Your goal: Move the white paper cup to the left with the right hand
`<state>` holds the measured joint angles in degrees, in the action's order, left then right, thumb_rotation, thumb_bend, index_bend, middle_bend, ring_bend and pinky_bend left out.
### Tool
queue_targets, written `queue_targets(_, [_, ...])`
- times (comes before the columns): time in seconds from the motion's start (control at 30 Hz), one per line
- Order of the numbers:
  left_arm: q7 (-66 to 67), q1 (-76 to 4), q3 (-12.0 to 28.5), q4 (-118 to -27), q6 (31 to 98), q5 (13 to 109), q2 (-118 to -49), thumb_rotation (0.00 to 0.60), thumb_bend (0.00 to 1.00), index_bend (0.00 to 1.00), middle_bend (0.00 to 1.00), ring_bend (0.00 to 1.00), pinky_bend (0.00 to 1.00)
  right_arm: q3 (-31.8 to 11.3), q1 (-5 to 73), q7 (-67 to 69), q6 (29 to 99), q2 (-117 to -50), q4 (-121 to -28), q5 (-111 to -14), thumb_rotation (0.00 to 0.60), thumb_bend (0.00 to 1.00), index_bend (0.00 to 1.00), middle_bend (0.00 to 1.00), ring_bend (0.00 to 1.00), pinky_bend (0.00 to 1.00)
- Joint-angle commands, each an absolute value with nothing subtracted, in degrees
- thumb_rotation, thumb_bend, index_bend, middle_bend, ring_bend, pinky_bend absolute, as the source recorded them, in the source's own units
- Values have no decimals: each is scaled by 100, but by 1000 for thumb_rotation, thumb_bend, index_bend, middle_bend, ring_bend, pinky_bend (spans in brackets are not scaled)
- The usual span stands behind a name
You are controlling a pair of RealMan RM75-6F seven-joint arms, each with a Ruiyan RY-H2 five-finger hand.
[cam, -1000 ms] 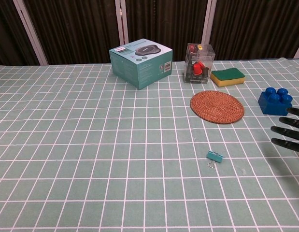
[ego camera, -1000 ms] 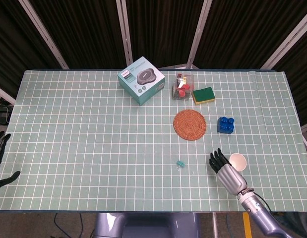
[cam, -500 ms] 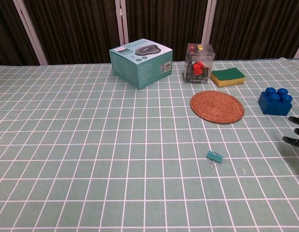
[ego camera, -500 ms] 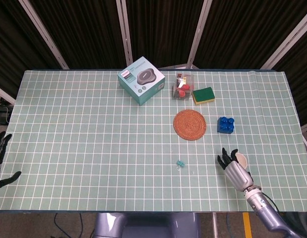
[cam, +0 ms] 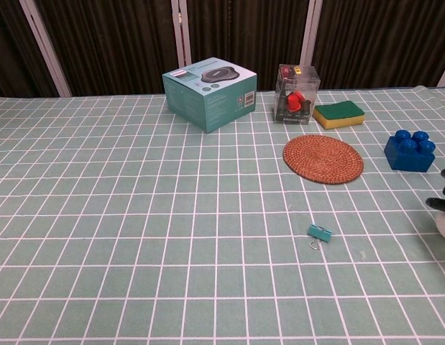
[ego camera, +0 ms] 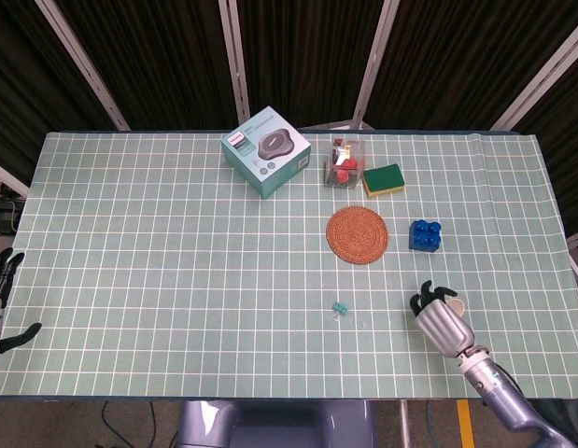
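The white paper cup (ego camera: 455, 305) stands near the table's front right corner, and only a sliver of its rim shows behind my right hand (ego camera: 438, 315). That hand sits over the cup from the near side with its dark fingers curled around it. In the chest view only the fingertips (cam: 441, 204) and a pale patch below them show at the right edge. My left hand (ego camera: 1, 297) hangs off the table's left edge, fingers apart, holding nothing.
A blue toy block (ego camera: 425, 234) lies just beyond the cup, and a round woven coaster (ego camera: 357, 234) sits to its left. A small teal binder clip (ego camera: 340, 309) lies left of the hand. A teal box (ego camera: 265, 150), a clear container (ego camera: 343, 163) and a sponge (ego camera: 384, 179) stand at the back.
My right hand has moved slightly right onto the cup. Its fingers went from spread to curled around the cup, which is now mostly hidden. The left hand barely moved.
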<state>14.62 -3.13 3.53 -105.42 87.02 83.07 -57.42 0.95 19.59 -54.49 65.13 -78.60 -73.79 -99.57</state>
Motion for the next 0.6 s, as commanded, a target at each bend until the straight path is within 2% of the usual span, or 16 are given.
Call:
queue_targets(0.03, [1458,-313,349,-10546,8701,8311,-5740,600,0,0,0,0,0,9,2129,-4064,6902,-7800,-7575,-10070,600,208,263,431,233,516])
queue_targets(0.3, [1394,-320,329,-10568,8675,8316,-5708,600,0,0,0,0,0,-437,2528,-1466,6676,-7695,-8189,-9416,600,208,267,431,233,516])
queue_targets(0.6, [1357,-337,318,-10571,8629,8292,-5693,600,0,0,0,0,0,-502,2870,-306,5786,-7881,-8148,-8750,600,208,268,431,229,516])
